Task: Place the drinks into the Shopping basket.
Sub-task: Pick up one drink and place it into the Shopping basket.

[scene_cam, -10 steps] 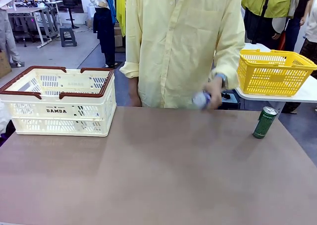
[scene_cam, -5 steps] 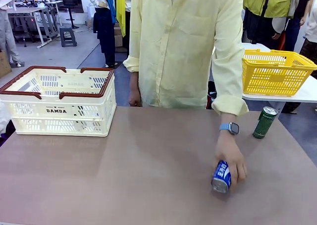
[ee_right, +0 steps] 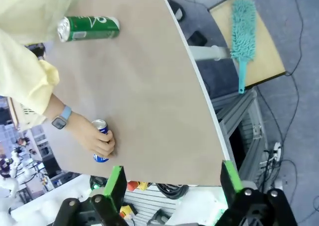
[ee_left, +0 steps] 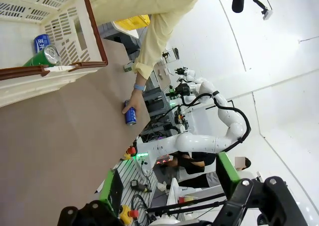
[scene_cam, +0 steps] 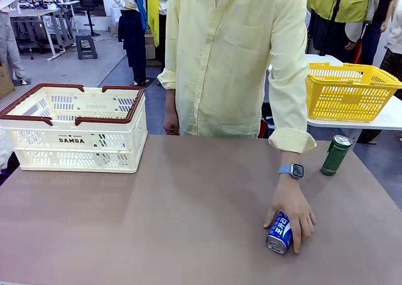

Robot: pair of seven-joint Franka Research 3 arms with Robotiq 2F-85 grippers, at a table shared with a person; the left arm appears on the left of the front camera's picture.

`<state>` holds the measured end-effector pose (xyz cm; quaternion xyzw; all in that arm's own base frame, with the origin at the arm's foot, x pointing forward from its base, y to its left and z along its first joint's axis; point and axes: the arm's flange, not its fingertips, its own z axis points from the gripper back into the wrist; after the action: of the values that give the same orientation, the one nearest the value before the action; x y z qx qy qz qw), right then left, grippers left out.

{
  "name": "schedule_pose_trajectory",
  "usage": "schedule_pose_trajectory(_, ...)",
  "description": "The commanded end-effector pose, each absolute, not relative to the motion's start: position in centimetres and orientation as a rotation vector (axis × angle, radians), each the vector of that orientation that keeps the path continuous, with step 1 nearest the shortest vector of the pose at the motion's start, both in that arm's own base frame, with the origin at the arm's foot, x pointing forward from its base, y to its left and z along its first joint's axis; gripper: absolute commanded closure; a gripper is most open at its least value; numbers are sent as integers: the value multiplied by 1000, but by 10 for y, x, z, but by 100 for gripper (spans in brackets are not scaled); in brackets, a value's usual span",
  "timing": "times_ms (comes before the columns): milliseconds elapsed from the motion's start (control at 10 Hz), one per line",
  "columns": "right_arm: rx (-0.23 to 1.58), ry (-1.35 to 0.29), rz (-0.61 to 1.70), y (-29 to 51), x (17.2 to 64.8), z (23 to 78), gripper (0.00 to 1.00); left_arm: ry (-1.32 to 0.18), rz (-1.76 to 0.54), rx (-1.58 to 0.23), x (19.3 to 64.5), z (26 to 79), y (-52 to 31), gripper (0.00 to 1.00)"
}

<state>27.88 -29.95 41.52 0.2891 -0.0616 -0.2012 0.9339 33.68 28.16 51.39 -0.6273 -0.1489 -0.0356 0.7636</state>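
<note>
Blue can (scene_cam: 279, 233) lies on its side on the table (scene_cam: 157, 222) at about 4 o'clock from my front camera, with the person's hand (scene_cam: 293, 211) cupped over its far end. Dark green can (scene_cam: 336, 154) stands upright at about 2 o'clock, near the table's right edge and well apart from the hand. At 10 o'clock sits the basket (scene_cam: 75, 140), far from both cans, and beyond the table at 1 o'clock a yellow basket (scene_cam: 345, 93) rests on a white side table. My left gripper (ee_left: 169, 178) hangs with its fingers spread and nothing between them. From its camera I see inside the basket (ee_left: 75, 32) a second green can (ee_left: 40, 57) on its side and, I think, a second blue can (ee_left: 42, 42) just beside it, though that one is small and half hidden. My right gripper (ee_right: 173, 181) is likewise spread and empty, high above the table edge.
</note>
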Motion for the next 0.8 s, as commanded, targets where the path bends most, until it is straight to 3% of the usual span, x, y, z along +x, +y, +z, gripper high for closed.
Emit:
schedule_pose_trajectory(0, 569, -125, -376, -283, 305, 414, 0, -326, -79, -1366, 335, 516, 280, 0)
schedule_pose_trajectory(500, 373, -20, -134, -177, 382, 437, 0, -326, -79, -1366, 335, 516, 280, 0)
schedule_pose_trajectory(700, 394, -44, -227, -205, 370, 434, 0, -326, -79, -1366, 335, 516, 280, 0)
